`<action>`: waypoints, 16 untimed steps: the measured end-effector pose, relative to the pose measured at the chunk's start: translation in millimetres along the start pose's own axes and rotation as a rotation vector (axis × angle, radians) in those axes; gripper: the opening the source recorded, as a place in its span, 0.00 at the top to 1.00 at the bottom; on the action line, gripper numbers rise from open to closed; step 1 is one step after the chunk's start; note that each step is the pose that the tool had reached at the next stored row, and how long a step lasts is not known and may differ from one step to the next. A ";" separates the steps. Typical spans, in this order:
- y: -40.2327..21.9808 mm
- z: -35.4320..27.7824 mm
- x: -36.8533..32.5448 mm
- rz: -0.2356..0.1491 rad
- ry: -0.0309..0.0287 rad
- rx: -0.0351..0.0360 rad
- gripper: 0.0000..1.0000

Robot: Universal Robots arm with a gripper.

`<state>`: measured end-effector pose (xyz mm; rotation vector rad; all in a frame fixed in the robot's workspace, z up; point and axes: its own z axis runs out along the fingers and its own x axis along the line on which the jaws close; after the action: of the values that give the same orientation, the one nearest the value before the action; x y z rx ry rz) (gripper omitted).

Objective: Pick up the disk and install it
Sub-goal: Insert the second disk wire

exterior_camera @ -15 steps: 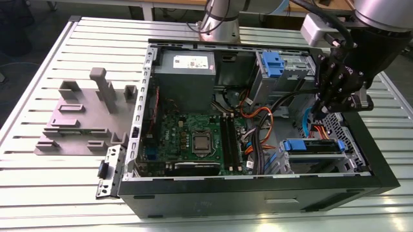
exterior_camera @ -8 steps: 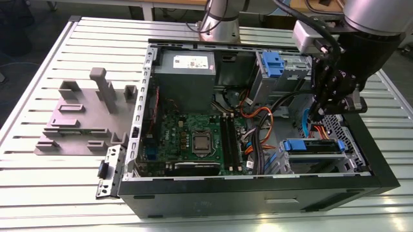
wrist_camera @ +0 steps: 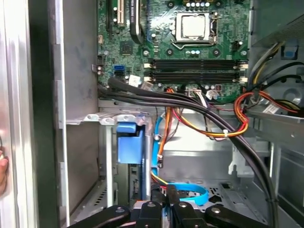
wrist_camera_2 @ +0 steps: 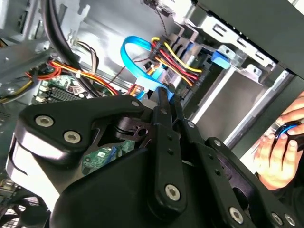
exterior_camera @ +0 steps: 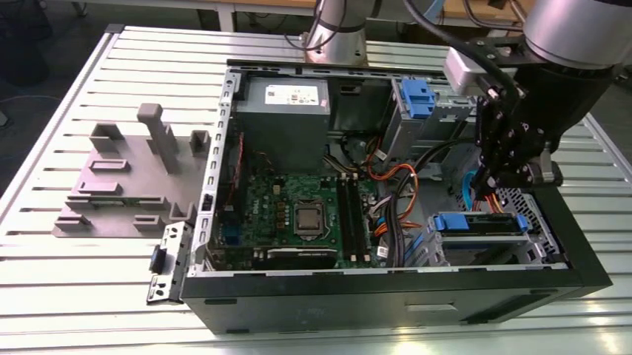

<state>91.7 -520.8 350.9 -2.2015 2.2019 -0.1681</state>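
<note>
The disk sits in its bay while the nearly closed gripper holds a nearby cable.

I see a black computer case on a table of pale grey ribbed slats, with a matte grey fixture beside it. The motherboard is dark green — silver processor socket, black memory slots. My gripper is black throughout. Cables run red, orange and yellow; the flat data cable is bright blue, as is the drive carrier's latch. The power supply is grey with a white sticker.
</note>
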 end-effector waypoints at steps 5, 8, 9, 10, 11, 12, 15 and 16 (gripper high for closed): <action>3.8 2.3 9.6 0.000 -0.0007 0.0091 0.84; 6.4 3.5 12.6 0.000 -0.0008 0.0147 0.84; 7.3 4.0 13.6 0.000 -0.0008 0.0170 0.84; 7.9 4.5 14.7 0.000 -0.0011 0.0194 0.84; 8.6 4.8 15.7 0.000 -0.0015 0.0222 0.84; 9.2 5.3 16.9 0.000 -0.0024 0.0255 0.84; 10.0 6.5 19.0 0.000 -0.0045 0.0322 0.84; 10.0 7.1 19.3 0.000 -0.0055 0.0329 0.84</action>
<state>82.4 -540.5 344.1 -2.1827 2.1800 -0.1966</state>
